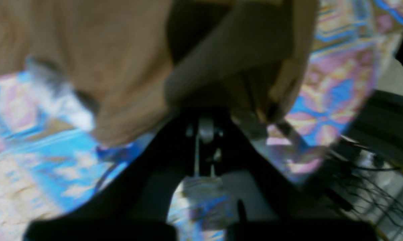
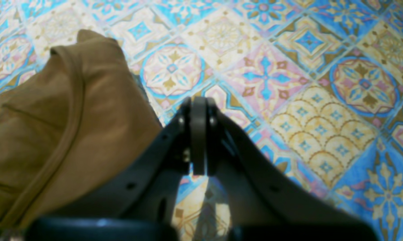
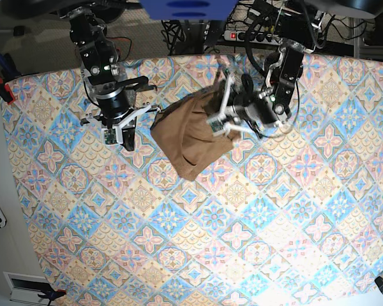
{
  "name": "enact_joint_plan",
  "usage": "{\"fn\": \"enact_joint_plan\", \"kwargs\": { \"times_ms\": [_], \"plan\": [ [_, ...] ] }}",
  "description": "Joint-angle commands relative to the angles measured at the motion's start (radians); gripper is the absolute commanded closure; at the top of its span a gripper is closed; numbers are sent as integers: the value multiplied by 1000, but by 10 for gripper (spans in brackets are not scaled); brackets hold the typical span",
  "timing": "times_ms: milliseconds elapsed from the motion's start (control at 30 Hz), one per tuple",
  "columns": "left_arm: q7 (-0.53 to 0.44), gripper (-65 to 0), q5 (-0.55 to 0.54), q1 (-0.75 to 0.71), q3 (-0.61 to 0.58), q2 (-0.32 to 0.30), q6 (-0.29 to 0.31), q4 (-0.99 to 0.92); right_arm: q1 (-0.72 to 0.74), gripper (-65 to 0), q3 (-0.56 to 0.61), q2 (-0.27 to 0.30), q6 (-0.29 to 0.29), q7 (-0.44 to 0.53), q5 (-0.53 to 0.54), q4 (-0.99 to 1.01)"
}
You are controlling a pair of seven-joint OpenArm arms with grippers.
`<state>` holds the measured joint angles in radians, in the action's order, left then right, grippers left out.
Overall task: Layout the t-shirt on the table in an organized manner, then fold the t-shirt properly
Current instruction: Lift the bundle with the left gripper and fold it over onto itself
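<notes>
In the base view, going from left to right, the right arm comes first, reaching down over the table (image 3: pixel 83 210) with its patterned cloth of blue, pink and cream tiles. Its right gripper (image 3: pixel 129 137) hangs just beside the t-shirt's left edge without touching it. The right wrist view shows its fingers (image 2: pixel 198 134) pressed together with nothing between them, the tan fabric lying to their left and bare tile pattern ahead.

Next comes the t-shirt (image 3: pixel 191 134), a bunched, uneven tan-brown heap near the far middle of the table, its lower end drooping toward the near side and its upper right part lifted off the cloth.

Furthest right, the left gripper (image 3: pixel 225 121) is at that raised part. In the blurred left wrist view its fingers (image 1: pixel 251 117) are closed, pinching a fold of the t-shirt, which hangs across the top of the picture above the table.
</notes>
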<state>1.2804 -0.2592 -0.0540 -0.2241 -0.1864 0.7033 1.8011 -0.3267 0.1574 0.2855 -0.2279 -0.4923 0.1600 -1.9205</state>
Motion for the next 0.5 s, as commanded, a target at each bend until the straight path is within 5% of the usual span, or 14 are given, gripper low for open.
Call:
{"fn": "enact_joint_plan", "kwargs": {
  "times_ms": [0, 233, 467],
  "plan": [
    [-12, 0, 18, 29, 33, 17, -5, 13, 7, 0, -2, 7, 3, 27, -3, -15],
    [-129, 0, 208, 105, 110, 101, -5, -63, 5, 0, 1, 7, 3, 27, -3, -18],
    [-126, 0, 222, 201, 150, 117, -5, -128, 4, 0, 1, 7, 3, 27, -3, -20]
  ]
}}
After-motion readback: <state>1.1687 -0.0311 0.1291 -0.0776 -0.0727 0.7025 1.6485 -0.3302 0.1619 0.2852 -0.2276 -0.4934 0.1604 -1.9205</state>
